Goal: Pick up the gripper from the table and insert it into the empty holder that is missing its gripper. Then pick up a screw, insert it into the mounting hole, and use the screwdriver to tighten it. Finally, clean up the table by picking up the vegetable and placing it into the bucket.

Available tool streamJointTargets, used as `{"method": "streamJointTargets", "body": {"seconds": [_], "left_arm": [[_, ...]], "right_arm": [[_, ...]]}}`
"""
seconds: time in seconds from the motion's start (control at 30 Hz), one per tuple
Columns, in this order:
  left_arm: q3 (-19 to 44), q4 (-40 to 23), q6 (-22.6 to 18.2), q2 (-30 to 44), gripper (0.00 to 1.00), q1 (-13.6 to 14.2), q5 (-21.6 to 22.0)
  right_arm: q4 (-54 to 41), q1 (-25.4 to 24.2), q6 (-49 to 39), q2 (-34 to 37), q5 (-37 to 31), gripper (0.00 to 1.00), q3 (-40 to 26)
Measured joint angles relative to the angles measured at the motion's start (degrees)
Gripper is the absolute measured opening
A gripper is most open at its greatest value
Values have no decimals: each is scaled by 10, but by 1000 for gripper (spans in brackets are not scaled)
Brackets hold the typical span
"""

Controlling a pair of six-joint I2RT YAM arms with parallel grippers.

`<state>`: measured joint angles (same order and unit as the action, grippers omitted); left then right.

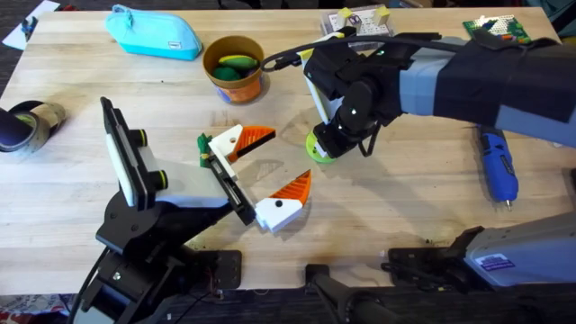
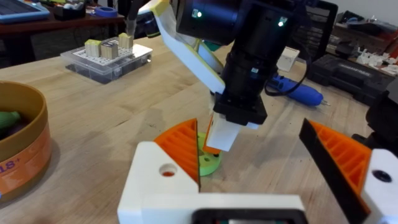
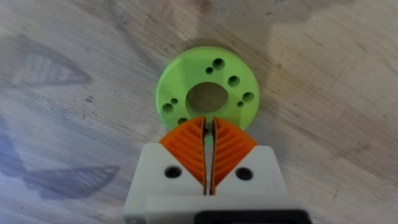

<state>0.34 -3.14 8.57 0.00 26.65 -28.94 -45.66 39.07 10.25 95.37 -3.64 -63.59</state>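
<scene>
The green vegetable (image 1: 236, 65) lies inside the orange bucket (image 1: 236, 88) at the back of the table; the left wrist view shows this bucket (image 2: 25, 155) too. The blue screwdriver (image 1: 497, 166) lies flat at the right. My right gripper (image 3: 208, 121) is shut, pads together, pointing down with its tips at the rim of a lime-green disc (image 3: 180, 81) with holes. My left gripper (image 1: 288, 157) stands open just left of that disc (image 1: 317, 153), nothing between its fingers. The orange gripper finger is in its white holder on my left gripper, the screw hole still empty; the screw is out of view.
A teal zip pouch (image 1: 153, 31) lies at the back left. A clear parts box (image 1: 360, 22) sits at the back centre and a tape roll (image 1: 22, 126) at the left edge. A green board (image 1: 495, 29) is at the back right.
</scene>
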Motion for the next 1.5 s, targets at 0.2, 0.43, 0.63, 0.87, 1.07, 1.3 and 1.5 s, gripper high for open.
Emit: {"method": "streamJointTargets", "body": {"seconds": [0.2,0.43,0.63,0.87,1.07,1.3,1.5], "left_arm": [[0,1,1,0,986,0,0],[0,1,1,0,986,0,0],[0,1,1,0,987,0,1],[0,1,1,0,986,0,1],[0,1,1,0,986,0,1],[0,1,1,0,986,0,1],[0,1,1,0,986,0,1]], "right_arm": [[-7,0,-2,0,5,61,0],[-17,0,8,-4,-3,61,0],[-25,0,18,-66,-23,61,-7],[-66,0,26,-192,-30,414,-15],[-96,0,34,-263,-30,992,-16],[-46,11,35,-258,-30,995,14],[18,38,37,-221,-27,965,79]]}}
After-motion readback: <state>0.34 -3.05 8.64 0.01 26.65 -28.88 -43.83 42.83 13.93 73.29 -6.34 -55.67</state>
